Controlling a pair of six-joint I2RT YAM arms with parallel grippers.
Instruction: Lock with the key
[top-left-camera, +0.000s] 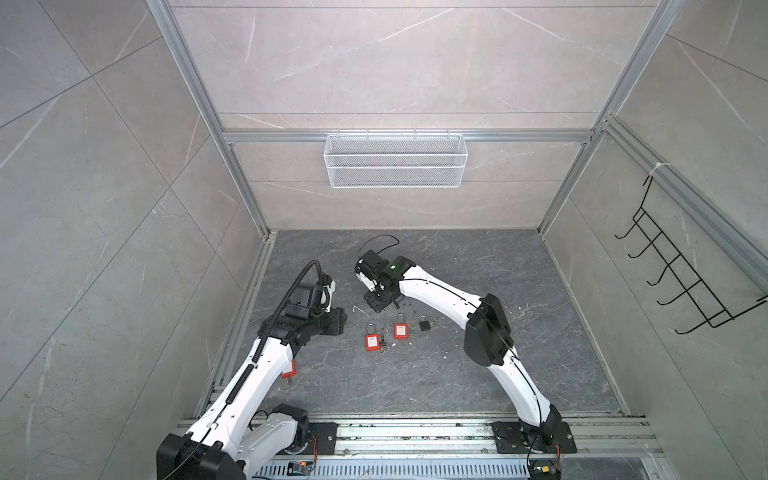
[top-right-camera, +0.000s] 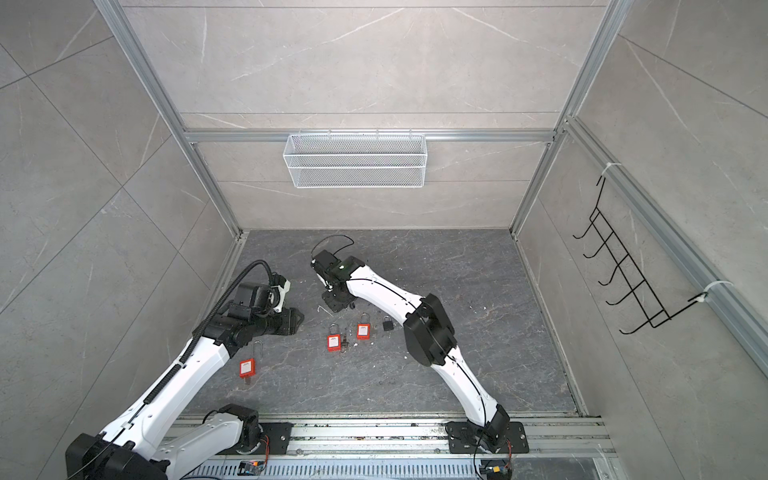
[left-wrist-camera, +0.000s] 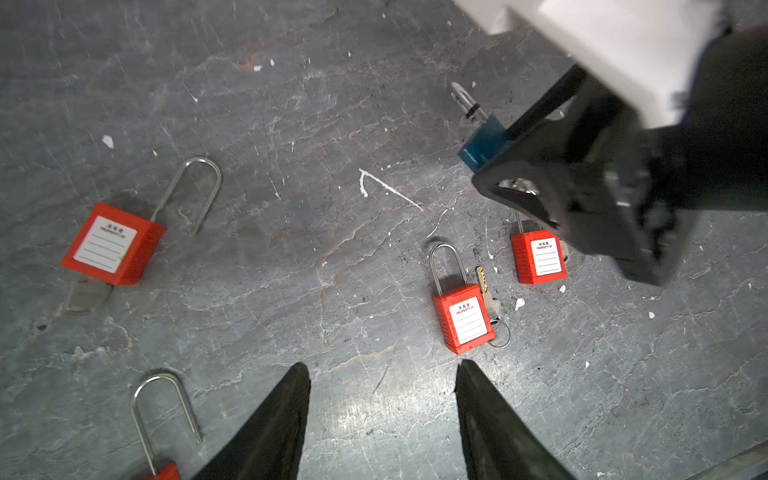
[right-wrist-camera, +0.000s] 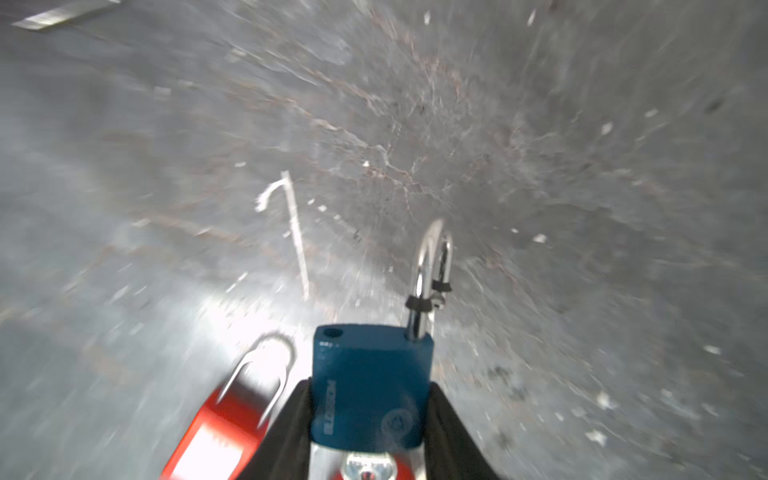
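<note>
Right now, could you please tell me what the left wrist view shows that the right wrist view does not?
Only the left wrist view: the left gripper, open and empty, and keys beside a red padlock. Only the right wrist view: the empty shackle hole on the blue padlock, its shackle open. Both: the right gripper holding that padlock, and the white floor mark.
</note>
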